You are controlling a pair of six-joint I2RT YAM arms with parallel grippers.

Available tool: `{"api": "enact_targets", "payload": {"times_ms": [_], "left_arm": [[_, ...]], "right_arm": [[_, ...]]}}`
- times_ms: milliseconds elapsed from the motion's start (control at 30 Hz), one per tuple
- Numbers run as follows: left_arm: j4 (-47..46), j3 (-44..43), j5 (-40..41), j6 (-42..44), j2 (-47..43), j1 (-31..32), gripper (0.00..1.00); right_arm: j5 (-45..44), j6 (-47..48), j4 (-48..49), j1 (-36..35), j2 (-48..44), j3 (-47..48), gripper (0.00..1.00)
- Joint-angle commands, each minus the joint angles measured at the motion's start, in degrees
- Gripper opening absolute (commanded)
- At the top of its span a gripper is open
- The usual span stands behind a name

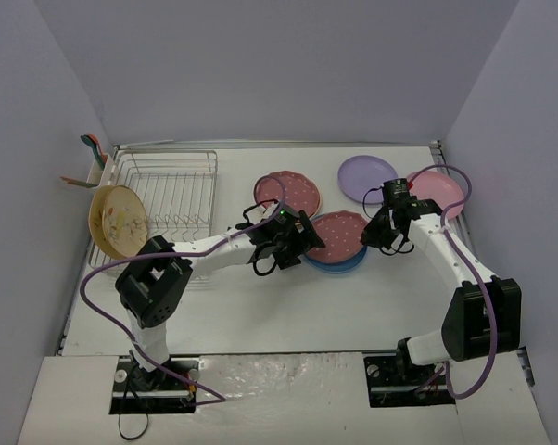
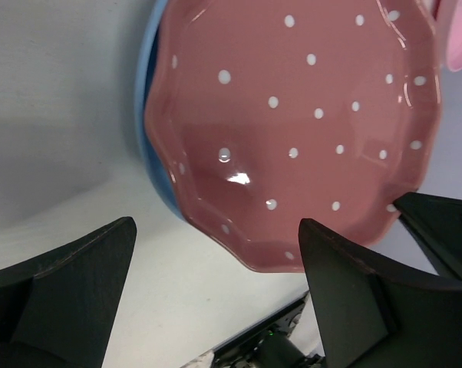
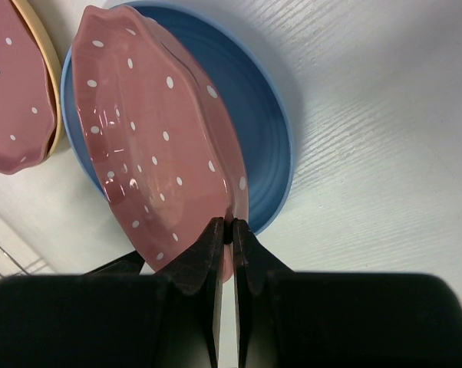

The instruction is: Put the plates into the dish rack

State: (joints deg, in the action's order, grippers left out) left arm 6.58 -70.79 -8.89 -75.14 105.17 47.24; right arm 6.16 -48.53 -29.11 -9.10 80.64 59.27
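Note:
A dark pink speckled plate [image 1: 337, 236] lies over a blue plate [image 1: 342, 265] mid-table. My right gripper [image 1: 375, 234] is shut on its right rim; in the right wrist view the gripper [image 3: 231, 230] pinches the plate [image 3: 146, 138], tilted up off the blue plate [image 3: 254, 115]. My left gripper [image 1: 302, 236] is open and empty at the plate's left edge; in the left wrist view the gripper [image 2: 216, 261] is just short of the plate's rim [image 2: 292, 115]. The dish rack [image 1: 168, 199] stands at the back left, with a tan floral plate [image 1: 119, 221] leaning at its left side.
A second dark pink speckled plate [image 1: 288, 192] lies on a tan plate behind the left gripper. A lilac plate [image 1: 367, 176] and a light pink plate [image 1: 438, 192] lie at the back right. Walls close in the table on three sides.

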Motion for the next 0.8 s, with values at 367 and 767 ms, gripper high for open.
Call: {"api": "enact_targets", "payload": {"times_ms": [367,767], "left_arm": [[-14.8,0.2,-6.2,-13.0,2.1,0.5,0.83],[-18.7,4.2,-4.9,-16.3,1.3,0.5,0.83]], "right_arm": [[5.5,-4.1,1.2,-0.5,-2.4,0.8,0.00],[7.3,-5.1,1.2,-0.5,-2.8,2.0,0.00]]}}
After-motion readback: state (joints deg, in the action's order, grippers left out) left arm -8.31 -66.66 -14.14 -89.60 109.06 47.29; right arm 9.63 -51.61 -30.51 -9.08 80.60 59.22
